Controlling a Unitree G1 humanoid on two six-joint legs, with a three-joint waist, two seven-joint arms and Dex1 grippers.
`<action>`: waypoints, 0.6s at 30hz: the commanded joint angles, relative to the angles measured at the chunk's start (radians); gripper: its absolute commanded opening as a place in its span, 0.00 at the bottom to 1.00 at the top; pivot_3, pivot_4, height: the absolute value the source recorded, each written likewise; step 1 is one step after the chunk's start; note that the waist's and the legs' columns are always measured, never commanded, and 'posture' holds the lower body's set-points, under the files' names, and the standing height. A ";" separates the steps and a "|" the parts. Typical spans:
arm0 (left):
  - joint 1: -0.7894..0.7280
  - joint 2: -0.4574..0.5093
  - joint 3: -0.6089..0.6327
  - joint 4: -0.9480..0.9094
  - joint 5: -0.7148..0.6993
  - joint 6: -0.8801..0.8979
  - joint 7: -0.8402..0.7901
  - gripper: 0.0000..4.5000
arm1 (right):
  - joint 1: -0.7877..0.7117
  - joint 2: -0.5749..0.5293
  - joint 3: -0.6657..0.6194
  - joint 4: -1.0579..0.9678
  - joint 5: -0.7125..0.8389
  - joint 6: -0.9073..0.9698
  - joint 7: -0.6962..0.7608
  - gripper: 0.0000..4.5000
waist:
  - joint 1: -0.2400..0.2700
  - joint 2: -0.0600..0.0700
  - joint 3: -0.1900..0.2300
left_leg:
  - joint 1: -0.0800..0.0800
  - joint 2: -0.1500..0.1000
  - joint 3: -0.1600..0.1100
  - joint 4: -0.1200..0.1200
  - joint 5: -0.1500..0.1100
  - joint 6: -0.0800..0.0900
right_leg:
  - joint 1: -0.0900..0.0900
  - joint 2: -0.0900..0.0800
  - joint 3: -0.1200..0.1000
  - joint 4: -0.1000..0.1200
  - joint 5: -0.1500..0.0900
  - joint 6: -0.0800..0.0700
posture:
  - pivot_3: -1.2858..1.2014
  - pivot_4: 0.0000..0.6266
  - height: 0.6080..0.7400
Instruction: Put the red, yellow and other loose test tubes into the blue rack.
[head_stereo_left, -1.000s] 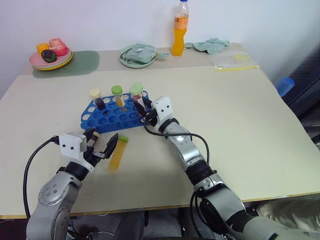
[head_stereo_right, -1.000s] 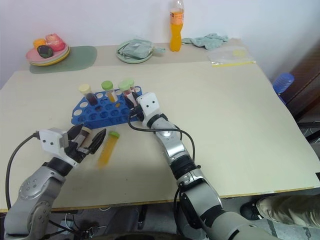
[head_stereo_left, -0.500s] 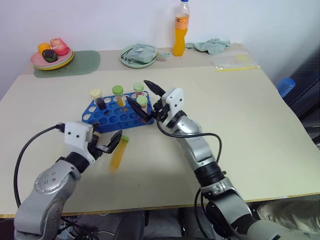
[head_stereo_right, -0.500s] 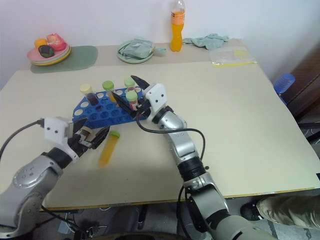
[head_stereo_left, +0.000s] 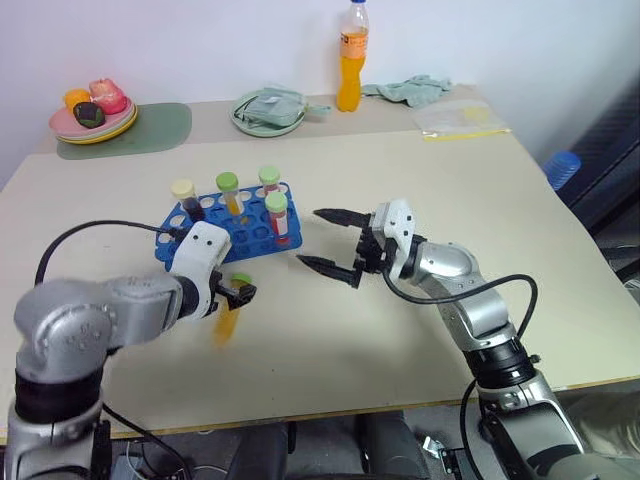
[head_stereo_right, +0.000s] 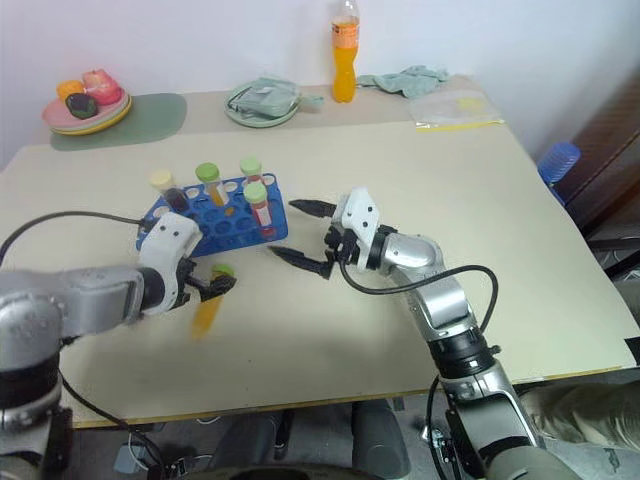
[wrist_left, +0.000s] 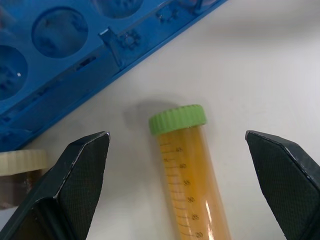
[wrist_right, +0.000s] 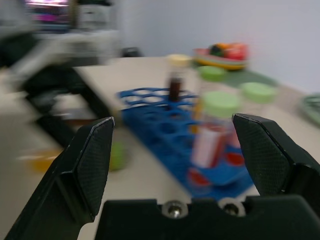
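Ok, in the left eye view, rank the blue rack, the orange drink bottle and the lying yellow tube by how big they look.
1. blue rack
2. orange drink bottle, though it stands farther away
3. lying yellow tube, partly hidden by the left gripper

Graduation nos. 45, 40, 35, 30, 25, 20 printed down side of yellow-orange tube (wrist_left: 192, 180), drink bottle (head_stereo_left: 351, 60) label seen but unreadable, no other txt legible
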 joint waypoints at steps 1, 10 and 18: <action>-0.037 0.109 -0.157 0.082 -0.405 -0.144 0.304 1.00 | 0.014 -0.002 0.017 -0.077 0.020 0.019 0.012 0.93 | 0.000 -0.001 0.000 | 0.000 0.000 0.000 0.000 0.000 0.000 | -0.001 0.000 0.000 0.000 0.000 0.000 | 0.52 0.24 1.00; -0.076 0.314 -0.439 0.046 -0.647 -0.459 0.523 1.00 | 0.030 -0.001 0.028 -0.103 0.022 0.049 0.017 0.93 | 0.023 -0.001 0.000 | -0.001 -0.001 0.002 0.000 0.000 -0.001 | -0.002 -0.002 0.002 0.000 0.000 0.000 | 0.52 0.24 1.00; -0.053 0.364 -0.481 0.046 -0.647 -0.521 0.557 0.81 | 0.031 -0.055 0.050 -0.105 0.022 0.083 0.083 0.94 | 0.026 -0.001 0.000 | -0.001 -0.001 0.003 0.001 0.000 0.000 | -0.001 -0.002 0.002 0.000 0.000 0.000 | 0.52 0.24 1.00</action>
